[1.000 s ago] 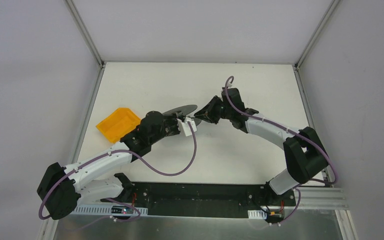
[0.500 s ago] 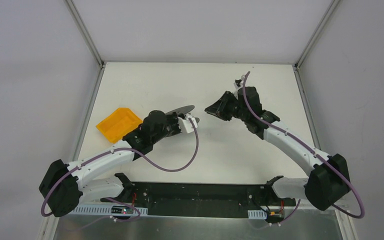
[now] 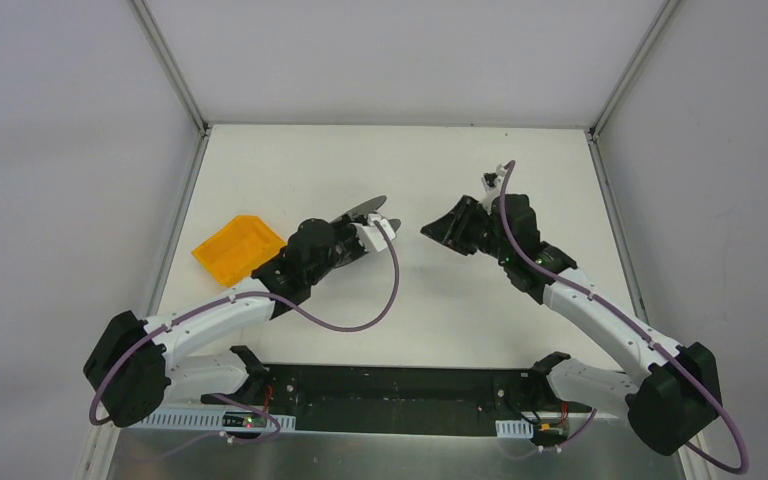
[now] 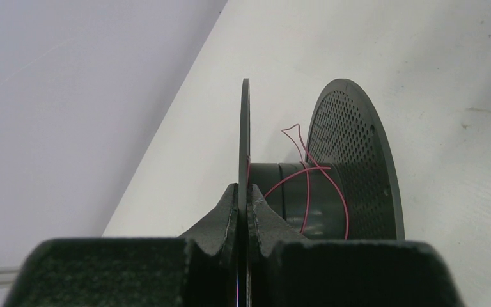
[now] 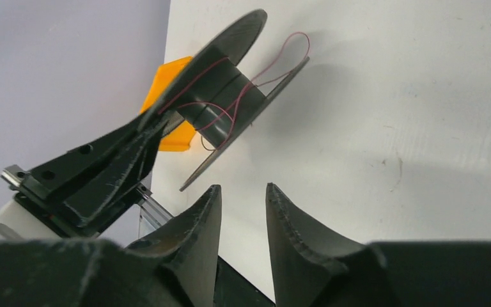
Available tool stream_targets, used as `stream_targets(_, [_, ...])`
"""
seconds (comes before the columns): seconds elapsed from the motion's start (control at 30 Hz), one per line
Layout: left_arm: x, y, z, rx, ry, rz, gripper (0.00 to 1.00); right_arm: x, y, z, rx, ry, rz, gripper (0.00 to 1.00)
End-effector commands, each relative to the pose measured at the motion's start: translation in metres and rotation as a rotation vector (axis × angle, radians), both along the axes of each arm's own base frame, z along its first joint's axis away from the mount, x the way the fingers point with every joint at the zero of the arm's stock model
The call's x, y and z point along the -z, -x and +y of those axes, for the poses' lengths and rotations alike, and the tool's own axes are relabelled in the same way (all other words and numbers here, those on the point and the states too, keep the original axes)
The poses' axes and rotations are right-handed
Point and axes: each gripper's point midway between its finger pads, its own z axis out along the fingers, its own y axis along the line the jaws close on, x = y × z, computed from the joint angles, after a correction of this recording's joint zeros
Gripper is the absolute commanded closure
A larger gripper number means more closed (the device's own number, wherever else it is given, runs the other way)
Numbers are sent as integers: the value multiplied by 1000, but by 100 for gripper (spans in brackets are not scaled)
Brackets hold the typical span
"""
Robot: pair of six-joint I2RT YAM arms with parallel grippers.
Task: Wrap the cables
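My left gripper (image 4: 243, 190) is shut on one thin flange of the dark grey spool (image 4: 313, 198) and holds it above the table. In the top view the spool (image 3: 360, 208) shows edge-on at the left gripper (image 3: 365, 222). The thin reddish-brown wire (image 4: 307, 185) lies in a few loose turns on the hub, with a small loop standing free. In the right wrist view the spool (image 5: 220, 96) and the wire (image 5: 281, 54) show with a loop sticking out past a flange. My right gripper (image 5: 243, 188) is open and empty, apart from the spool on its left (image 3: 432, 228).
An orange bin (image 3: 232, 247) lies on the white table (image 3: 400, 160) left of the left arm, and shows behind the spool in the right wrist view (image 5: 172, 96). Grey walls close the table on three sides. Purple cables run along both arms.
My right gripper has drawn back from the spool to the right and now stands apart from it. The left gripper has tilted the spool and moved it slightly.
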Motion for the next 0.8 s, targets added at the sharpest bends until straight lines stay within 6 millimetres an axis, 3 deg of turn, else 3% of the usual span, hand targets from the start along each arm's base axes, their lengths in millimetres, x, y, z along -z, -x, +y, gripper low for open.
stream_targets(0.0, [-32,-8,-9,-35,171,-101,100,-2,-1,3,9,-23,-28,64])
stream_targets(0.17, [-19,-7,-20,-15,103,-117,100,15,-6,-11,104,22,9,60])
stream_targets(0.33, [-9,-5,-34,-1,35,-130,100,19,-8,-16,161,-1,47,54])
stream_targets(0.6, [11,10,-53,44,-11,-103,100,2,-28,2,204,-170,123,48])
stream_targets(0.77, [29,23,-65,65,-46,-78,99,15,-30,-2,239,-166,152,48])
